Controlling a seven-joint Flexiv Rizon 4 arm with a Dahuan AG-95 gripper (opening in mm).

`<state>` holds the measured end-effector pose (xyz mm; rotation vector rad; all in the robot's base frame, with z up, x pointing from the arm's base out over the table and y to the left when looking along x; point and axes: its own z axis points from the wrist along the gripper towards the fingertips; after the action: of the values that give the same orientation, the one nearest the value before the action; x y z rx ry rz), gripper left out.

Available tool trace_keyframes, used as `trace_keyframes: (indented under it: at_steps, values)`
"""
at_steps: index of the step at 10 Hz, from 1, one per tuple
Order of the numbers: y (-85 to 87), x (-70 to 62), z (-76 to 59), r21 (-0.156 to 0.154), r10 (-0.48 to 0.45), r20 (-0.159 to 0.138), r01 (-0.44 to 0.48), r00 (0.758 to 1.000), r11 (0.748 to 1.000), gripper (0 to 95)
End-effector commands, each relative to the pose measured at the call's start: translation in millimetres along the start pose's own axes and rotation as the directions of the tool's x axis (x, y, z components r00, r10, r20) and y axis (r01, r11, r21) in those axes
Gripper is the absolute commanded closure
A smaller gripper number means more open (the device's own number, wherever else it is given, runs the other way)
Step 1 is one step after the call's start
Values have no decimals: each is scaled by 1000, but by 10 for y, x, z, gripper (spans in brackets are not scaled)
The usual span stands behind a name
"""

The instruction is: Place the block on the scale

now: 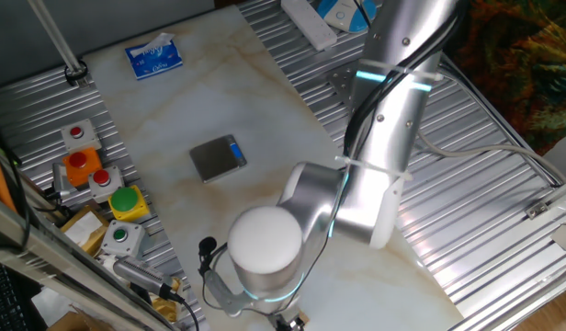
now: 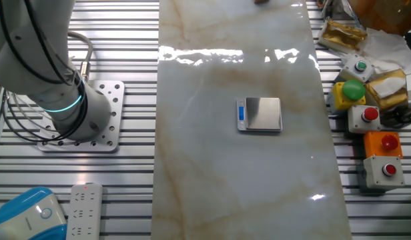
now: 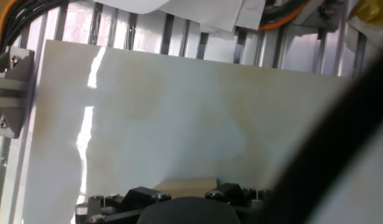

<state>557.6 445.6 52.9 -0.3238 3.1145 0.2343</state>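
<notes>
**Block close under the claw, scale well away on the marble**

In the hand view a light tan block (image 3: 185, 184) shows at the bottom edge of the picture, just beside the dark body of the claw (image 3: 179, 202). Only its top strip is visible; the rest is hidden behind the black hardware. Whether the fingers are spread, pressed together or pinching the block cannot be told, since no fingertips show clearly in any view.

In one fixed view the claw sits low at the near end of the slab, partly showing past the arm's (image 1: 375, 175) white rounded joint (image 1: 263, 241). The scale (image 1: 218, 158) lies well apart from it, flat on the marble table (image 1: 255, 101), its blue strip on one edge. The other fixed view shows the same scale (image 2: 260, 114) alone in the middle of the slab, with bare marble on every side of it.

Ahead of the claw, the hand view shows open marble running to the slab's far edge, where metal slats and white paper (image 3: 198, 12) begin. A row of button boxes (image 1: 95, 175) stands off one long side of the slab, a blue-and-white box (image 1: 153, 57) near a far corner.
</notes>
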Motion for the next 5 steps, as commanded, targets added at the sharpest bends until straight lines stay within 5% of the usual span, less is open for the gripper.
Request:
trace_keyframes:
  at_steps: [1, 2, 5]
  values:
    - [-25, 47, -60, -22, 6, 9, -6, 1000, 1000, 190]
    - [-25, 71, -68, 24, -25, -10, 26, 1000, 999, 190]
    - [19, 174, -28, 12, -31, -3, 31, 1000, 999, 190]
